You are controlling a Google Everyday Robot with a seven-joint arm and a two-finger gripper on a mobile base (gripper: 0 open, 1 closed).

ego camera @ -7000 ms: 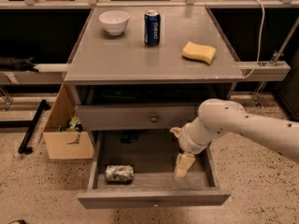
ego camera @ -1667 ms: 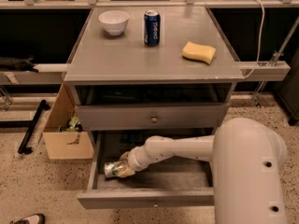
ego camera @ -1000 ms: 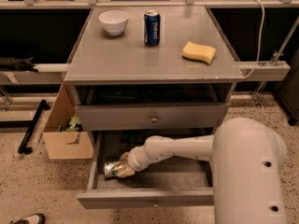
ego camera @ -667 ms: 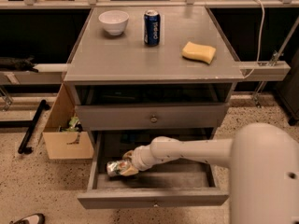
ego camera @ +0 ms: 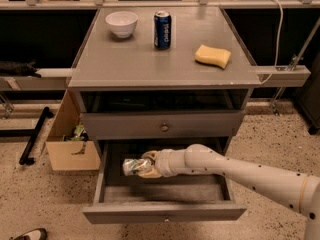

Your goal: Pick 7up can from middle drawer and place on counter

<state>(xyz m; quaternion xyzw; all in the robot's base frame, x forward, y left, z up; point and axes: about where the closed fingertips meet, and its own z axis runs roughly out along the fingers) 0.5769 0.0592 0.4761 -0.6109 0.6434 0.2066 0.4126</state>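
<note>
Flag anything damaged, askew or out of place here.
The 7up can looks crumpled and is held sideways in the gripper, just above the tray of the open middle drawer. What looks like a shoe tip pokes in at the bottom left corner of the floor. Nothing else stands out.

You see the white arm (ego camera: 240, 171) reach in from the right, with its gripper (ego camera: 142, 167) over the left part of the open wide grey wooden middle drawer (ego camera: 165, 213). Its tan fingers (ego camera: 149, 173) are clamped around the small silvery-white 7up can (ego camera: 131, 166), which lies sideways in the grip. Above, on the broad matte grey counter (ego camera: 125, 64), you have a round white bowl (ego camera: 122, 23) far left, an upright dark blue Pepsi can (ego camera: 162, 29) just right of it, and a yellow sponge (ego camera: 213, 55) further right.
</note>
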